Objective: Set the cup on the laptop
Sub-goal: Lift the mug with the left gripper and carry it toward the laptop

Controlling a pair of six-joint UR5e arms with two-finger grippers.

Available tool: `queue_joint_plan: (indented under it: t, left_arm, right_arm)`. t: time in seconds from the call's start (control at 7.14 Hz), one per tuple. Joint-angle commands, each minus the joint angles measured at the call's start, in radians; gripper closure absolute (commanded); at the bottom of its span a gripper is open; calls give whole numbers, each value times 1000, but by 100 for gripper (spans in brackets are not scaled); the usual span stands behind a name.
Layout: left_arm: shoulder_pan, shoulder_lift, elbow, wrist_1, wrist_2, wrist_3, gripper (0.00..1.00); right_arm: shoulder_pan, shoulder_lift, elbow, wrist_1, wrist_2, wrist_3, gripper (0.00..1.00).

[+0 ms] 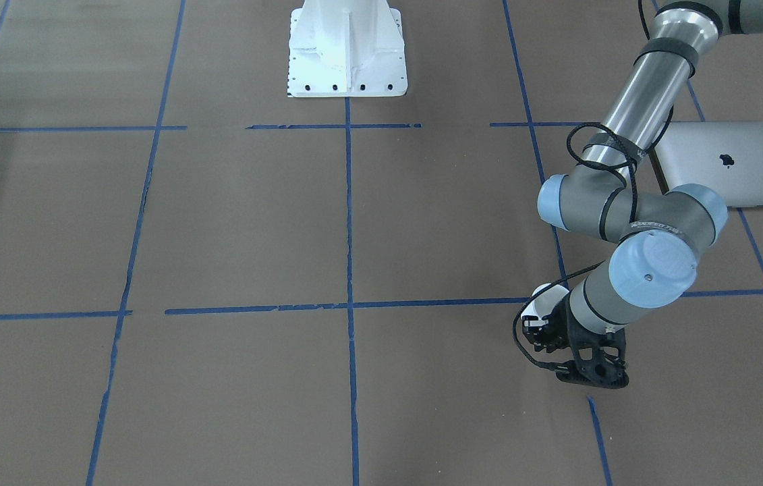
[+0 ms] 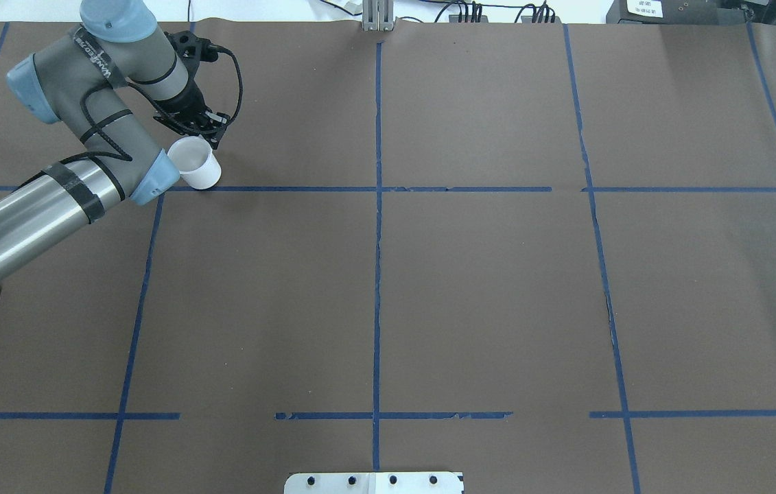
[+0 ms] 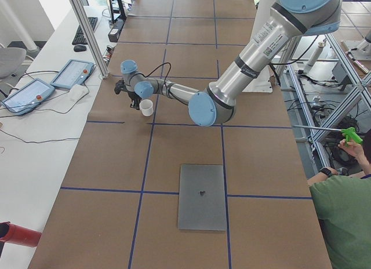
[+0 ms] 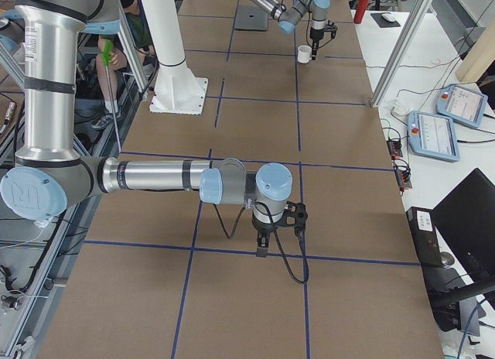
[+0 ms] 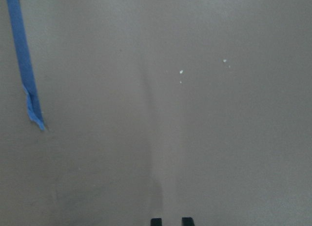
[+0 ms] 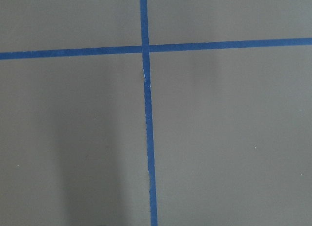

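At the bench's left end the laptop (image 1: pixel 752 179) lies shut and flat, so I read the lid as the landing pad; a dark apple logo is its only mark. Cup (image 2: pixel 195 163) stands upright toward the far left corner. Left gripper (image 5: pixel 171 221) is just beside it, fingers nearly together; whether it has hold of the cup yet, I can't tell. Right gripper (image 4: pixel 261 247): empty, but open or closed I can't tell.

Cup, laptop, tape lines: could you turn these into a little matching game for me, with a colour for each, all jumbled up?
Things:
1. cup
2. laptop
3. tape lines

Colours:
A. blue
B. silver-grey with a small dark logo
C. white

Pairs: 1-C, 2-B, 3-A.
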Motion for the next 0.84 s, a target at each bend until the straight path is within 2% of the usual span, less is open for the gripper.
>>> queue_joint_plan:
  t: [0.0, 0.42, 0.7]
  left_arm:
    - [-82, 66, -137, 102, -53, 22, 100]
    - [-201, 336, -442, 222, -57, 66, 100]
    - [-249, 610, -650, 284, -59, 176, 100]
  right_arm:
    - [0, 0, 0, 0, 0, 0, 0]
    - [0, 0, 0, 0, 0, 0, 0]
    - [0, 0, 0, 0, 0, 0, 0]
